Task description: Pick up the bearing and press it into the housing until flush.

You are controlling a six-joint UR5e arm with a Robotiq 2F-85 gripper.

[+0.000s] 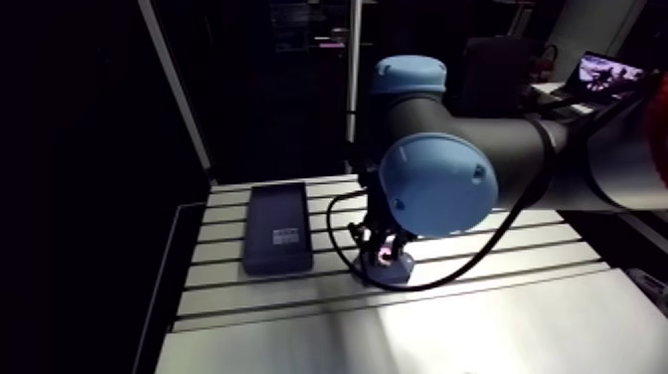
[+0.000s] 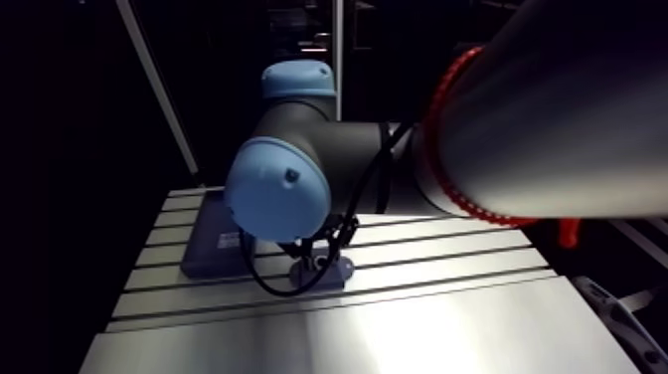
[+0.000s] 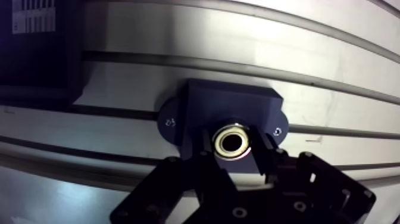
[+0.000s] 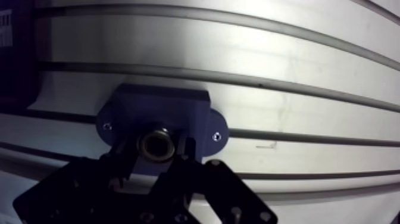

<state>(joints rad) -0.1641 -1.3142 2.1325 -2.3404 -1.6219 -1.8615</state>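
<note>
Our pincer [image 3: 233, 146] grips the bearing [image 3: 218, 142], a finger pressed against each side of the pale ring. We see the bearing at the mouth of the dark blue housing [image 3: 232, 104], which rests on the slotted worktop [image 3: 333, 65] near a dark flat case [image 1: 277, 229].

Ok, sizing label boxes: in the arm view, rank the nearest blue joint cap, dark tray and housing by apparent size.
1. nearest blue joint cap, though closeness to the camera inflates it
2. dark tray
3. housing, partly hidden
</note>
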